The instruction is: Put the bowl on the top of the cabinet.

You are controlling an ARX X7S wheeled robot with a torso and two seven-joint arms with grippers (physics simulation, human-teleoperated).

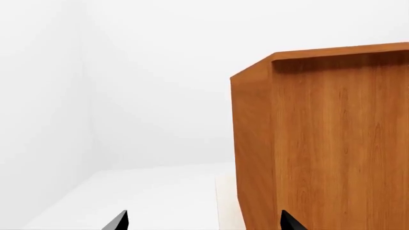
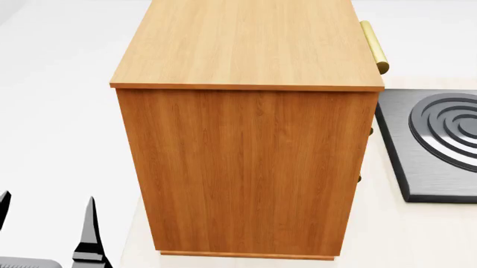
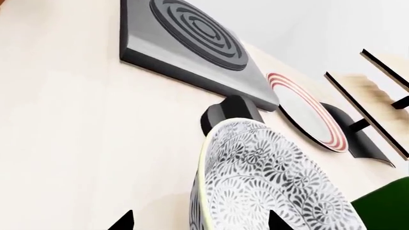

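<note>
Right gripper (image 3: 198,221) spread around the bowl (image 3: 268,187) — cabinet (image 2: 249,167) apart.

bowl (image 3: 268,187): grey floral, on counter | cabinet (image 2: 246,167): orange-brown wood (top bare)

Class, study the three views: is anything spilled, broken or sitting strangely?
Nothing spilled or broken. The bowl and the plate sit flat on the counter. The cabinet stands square.

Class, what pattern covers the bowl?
A fine grey floral pattern on white; the bowl shows best in the right wrist view.
</note>
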